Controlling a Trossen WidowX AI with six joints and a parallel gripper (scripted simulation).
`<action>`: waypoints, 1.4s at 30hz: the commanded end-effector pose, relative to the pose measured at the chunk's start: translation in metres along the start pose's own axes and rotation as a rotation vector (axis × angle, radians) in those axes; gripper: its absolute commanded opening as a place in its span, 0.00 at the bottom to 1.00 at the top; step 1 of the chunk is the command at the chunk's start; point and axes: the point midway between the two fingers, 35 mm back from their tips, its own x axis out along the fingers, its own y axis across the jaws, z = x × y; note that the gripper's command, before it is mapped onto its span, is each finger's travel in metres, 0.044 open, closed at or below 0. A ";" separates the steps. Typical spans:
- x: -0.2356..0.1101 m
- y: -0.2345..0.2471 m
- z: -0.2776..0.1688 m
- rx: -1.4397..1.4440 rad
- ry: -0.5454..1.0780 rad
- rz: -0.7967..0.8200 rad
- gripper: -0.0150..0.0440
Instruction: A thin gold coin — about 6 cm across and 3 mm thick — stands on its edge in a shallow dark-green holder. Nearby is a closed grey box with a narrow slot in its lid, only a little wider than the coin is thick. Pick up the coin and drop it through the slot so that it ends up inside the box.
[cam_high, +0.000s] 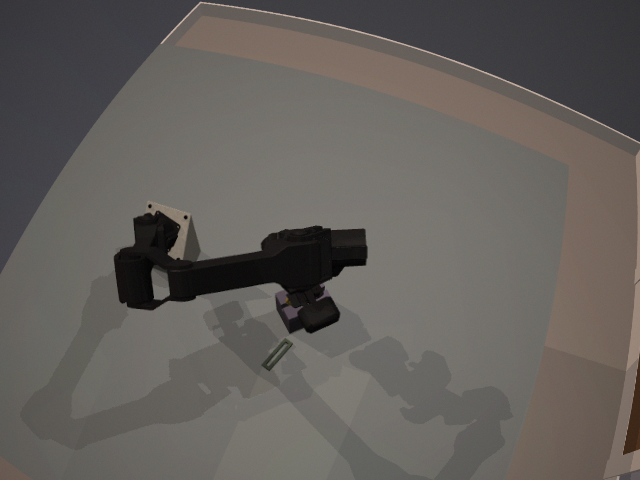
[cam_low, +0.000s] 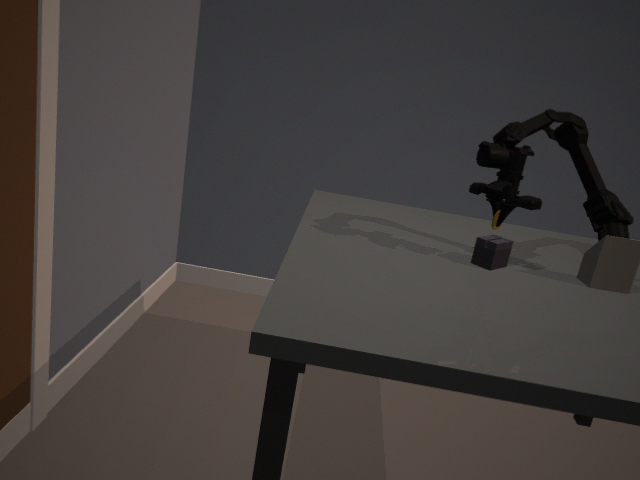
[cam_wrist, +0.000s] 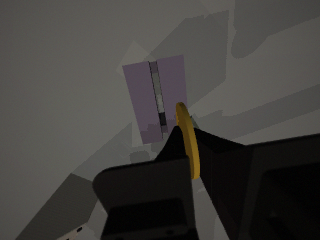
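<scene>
My gripper (cam_high: 305, 300) (cam_low: 500, 212) (cam_wrist: 180, 129) is shut on the thin gold coin (cam_low: 495, 220) (cam_wrist: 188, 140), which it holds on edge, pointing down. It hangs a little above the closed grey box (cam_high: 287, 316) (cam_low: 491, 253) (cam_wrist: 137, 90). In the wrist view the narrow slot (cam_wrist: 159, 95) runs along the lid, and the coin's lower edge sits just right of the slot's near end, roughly in line with it. The dark-green holder (cam_high: 277, 354) lies empty on the table in front of the box. The arm hides most of the box in the top view.
The arm's pale base block (cam_high: 181, 233) (cam_low: 610, 264) stands at the table's back left as the top view shows it. The table's front edge (cam_low: 413, 369) is far from the box. Arm shadows cross the table top.
</scene>
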 end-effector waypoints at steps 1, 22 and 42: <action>0.001 0.008 0.009 0.006 -0.001 0.003 0.25; 0.000 0.012 0.013 0.002 0.001 -0.001 0.25; 0.001 0.014 0.014 0.007 0.002 -0.003 0.25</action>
